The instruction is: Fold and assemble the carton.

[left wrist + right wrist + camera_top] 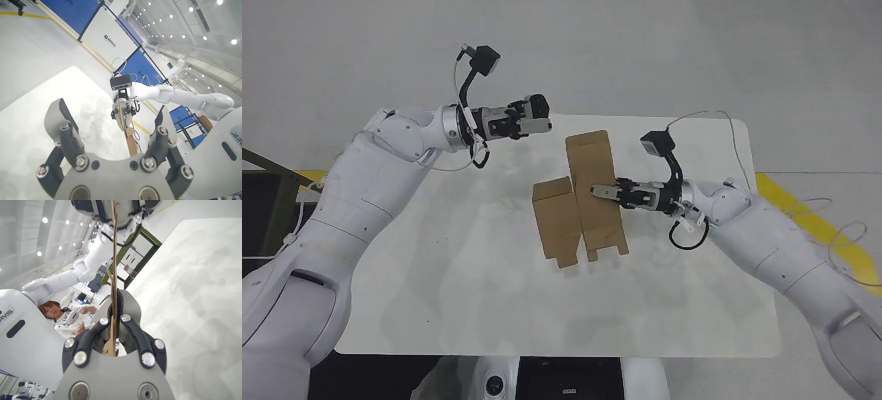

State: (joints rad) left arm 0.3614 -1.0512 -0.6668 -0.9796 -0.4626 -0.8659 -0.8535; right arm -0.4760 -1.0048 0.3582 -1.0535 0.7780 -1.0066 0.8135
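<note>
The carton [592, 160] is seen in the top view as flattened brown card over the middle of the white worktop [442, 280]. A long panel runs from 12 to 6 o'clock, and a shorter panel juts from it toward 9 o'clock. Notched flaps are seen at the 6 o'clock end. Whether any edge of it rests on the worktop cannot be told.

The right claw [600, 191] is brought in from 3 o'clock and is pressed onto the long panel about halfway along its length. In the right wrist view the card [114, 256] is seen edge-on, pinched between the two pads of that claw [113, 308].

The left claw [540, 113] is held at about 11 o'clock from the carton, apart from it and near the far edge of the worktop. In the left wrist view its fingers [62, 111] are spread wide with nothing between them. Beyond them the carton [130, 140] is seen edge-on in the grip of the right claw [122, 115].
</note>
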